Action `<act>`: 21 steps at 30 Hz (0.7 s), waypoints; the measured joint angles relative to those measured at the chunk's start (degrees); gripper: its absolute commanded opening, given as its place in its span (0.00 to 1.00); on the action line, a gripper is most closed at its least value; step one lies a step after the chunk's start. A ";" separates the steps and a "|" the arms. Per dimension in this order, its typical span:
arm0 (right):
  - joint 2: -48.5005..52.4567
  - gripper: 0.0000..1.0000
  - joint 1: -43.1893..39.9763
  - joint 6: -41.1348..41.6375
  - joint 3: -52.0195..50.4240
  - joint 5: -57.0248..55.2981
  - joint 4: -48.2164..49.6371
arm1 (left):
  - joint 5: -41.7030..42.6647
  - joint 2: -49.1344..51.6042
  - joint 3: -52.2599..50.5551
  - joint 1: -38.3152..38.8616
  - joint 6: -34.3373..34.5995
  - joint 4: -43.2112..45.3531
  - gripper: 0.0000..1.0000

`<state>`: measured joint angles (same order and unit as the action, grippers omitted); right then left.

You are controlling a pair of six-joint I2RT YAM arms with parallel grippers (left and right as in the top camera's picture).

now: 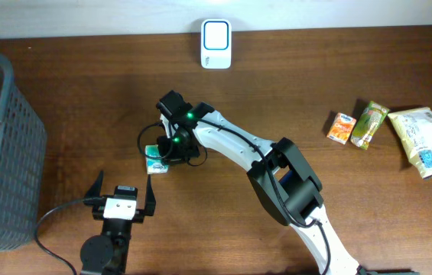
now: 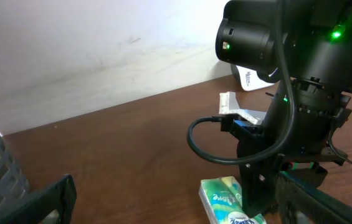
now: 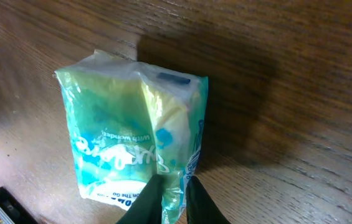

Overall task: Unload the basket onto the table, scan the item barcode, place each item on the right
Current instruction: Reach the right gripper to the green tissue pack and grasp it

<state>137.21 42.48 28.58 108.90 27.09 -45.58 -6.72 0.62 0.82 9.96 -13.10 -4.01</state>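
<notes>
The item is a green and white tissue pack [image 1: 154, 163] lying on the wooden table left of centre. My right gripper [image 1: 172, 148] reaches down onto it from the right. In the right wrist view both black fingers [image 3: 197, 200] pinch the pack's [image 3: 119, 137] near edge, and small print [image 3: 195, 155] shows on its right side. My left gripper [image 1: 121, 195] stands open just in front of the pack, nothing between its fingers. Its wrist view shows the pack [image 2: 225, 198] under the right arm. A white scanner [image 1: 216, 33] stands at the table's far edge.
A grey mesh basket [image 1: 1, 153] fills the left side. Three snack packets lie at the right: an orange one [image 1: 342, 127], a green one [image 1: 370, 124] and a pale bag [image 1: 423, 141]. The right arm [image 1: 277, 168] crosses the middle of the table.
</notes>
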 measured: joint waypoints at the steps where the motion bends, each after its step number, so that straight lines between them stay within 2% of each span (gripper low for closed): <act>1: 0.00 0.11 0.00 -0.02 0.00 0.02 0.13 | 0.00 0.00 0.00 0.00 0.00 0.02 0.99; 2: 0.00 0.04 0.00 -0.04 -0.02 0.02 0.22 | 0.00 0.00 0.00 0.00 0.00 0.00 0.99; 7: 0.00 0.04 0.11 -0.52 -0.02 0.02 0.37 | 0.00 0.00 0.00 0.00 0.00 0.00 0.99; 10: -0.39 0.04 -0.66 -4.74 0.07 0.00 -2.89 | 0.00 0.00 0.00 0.00 0.00 0.00 0.99; 14: -1.18 0.04 -5.11 -17.99 2.71 -4.83 -15.58 | 0.00 0.00 0.00 0.00 0.00 0.02 0.99; 17: -3.02 0.05 -8.92 -27.87 4.79 -10.56 -21.14 | 0.00 0.00 0.00 0.00 0.00 0.00 0.99; 19: -3.76 0.18 -10.71 -31.30 5.07 -13.62 -21.97 | 0.00 0.00 0.00 0.00 0.00 0.00 0.99; 21: -3.76 0.38 -10.91 -32.61 5.29 -13.07 -22.01 | 0.00 0.00 0.00 0.00 0.00 0.02 0.99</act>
<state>133.45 31.57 -4.03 114.19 14.02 -67.59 -6.72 0.62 0.82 9.96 -13.10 -3.99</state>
